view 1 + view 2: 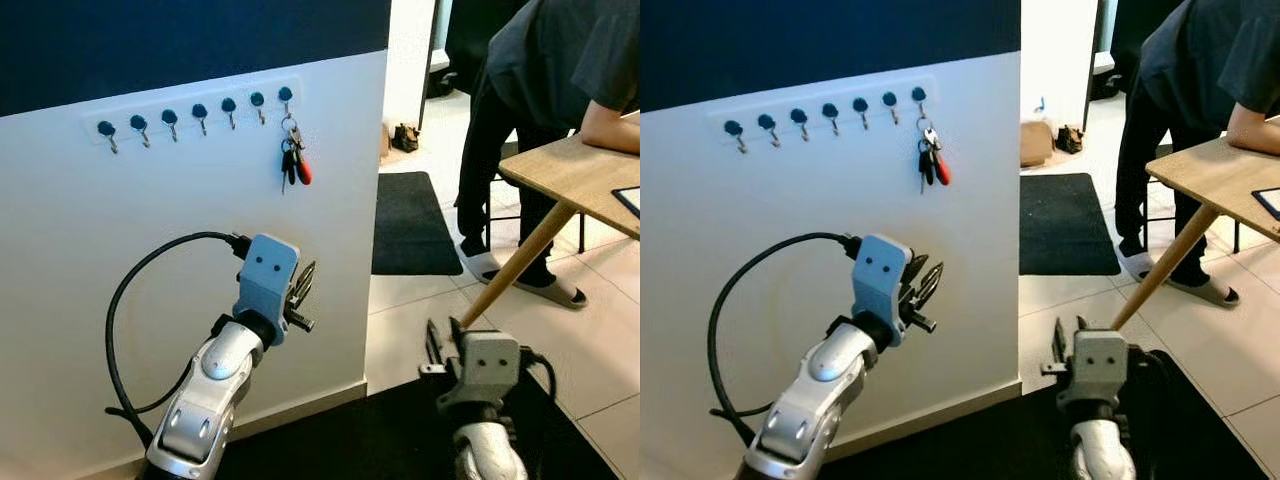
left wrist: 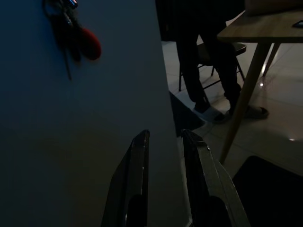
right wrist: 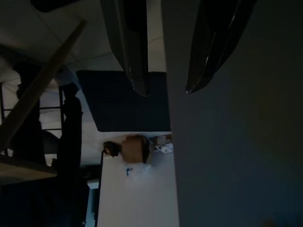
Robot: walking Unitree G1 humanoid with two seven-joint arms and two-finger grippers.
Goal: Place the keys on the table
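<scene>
A bunch of keys [image 1: 293, 160] with a red fob hangs from the rightmost hook of a rack of several hooks [image 1: 195, 117] on the white wall. My left gripper [image 1: 304, 284] is raised in front of the wall, below the keys and apart from them; its fingers are open with nothing between them. The left wrist view shows the keys [image 2: 75, 38] well beyond the open left gripper [image 2: 164, 134]. The right gripper [image 1: 432, 345] is held level in mid-air, open and empty, as the right wrist view [image 3: 165, 91] confirms. The wooden table [image 1: 580, 175] stands at the right.
A person [image 1: 540, 90] leans on the table's far side, feet by its slanted leg [image 1: 515, 265]. A dark device [image 1: 628, 200] lies on the table. A dark mat [image 1: 415, 225] lies past the wall's corner, a black mat [image 1: 350, 440] under me.
</scene>
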